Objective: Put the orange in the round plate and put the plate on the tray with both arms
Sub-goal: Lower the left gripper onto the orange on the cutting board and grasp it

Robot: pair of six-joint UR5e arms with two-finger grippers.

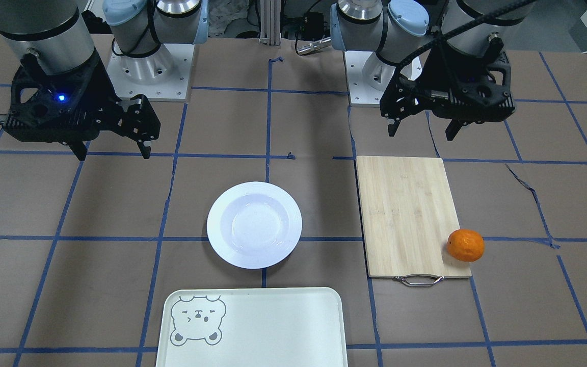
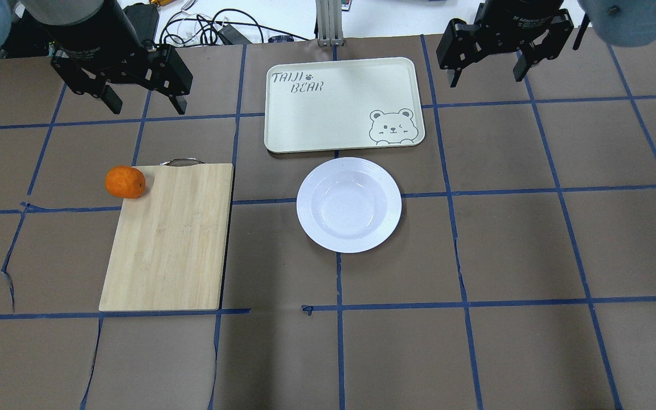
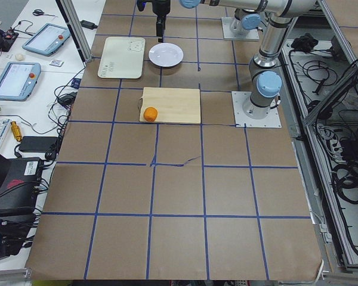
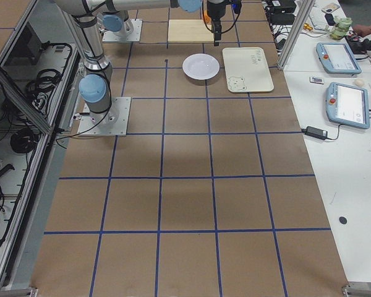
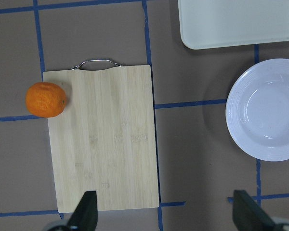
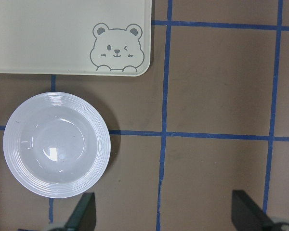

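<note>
Both end effectors hang wide open and empty, the left end effector [image 2: 146, 105] in the upper left of the overhead view and the right end effector [image 2: 486, 77] in the upper right, each well above the surface [image 2: 504, 228]. The orange [image 2: 125, 181] sits at the left of that view, touching the upper-left corner of the bamboo board [image 2: 168, 239], just beside its metal handle [image 2: 183, 162]. The round plate [image 2: 307, 206] lies empty at centre, just below the tray [image 2: 333, 114] and apart from it. The step in hand looks like the pick by the left arm. It should descend straight over the fruit, with the fingers clear of the board's edge and the handle, and close gently, since a round fruit may roll. The orange looks slightly oval, its longer axis running left to right across the frame. A dark dimple, possibly the stem end, seems to face the board.
</note>
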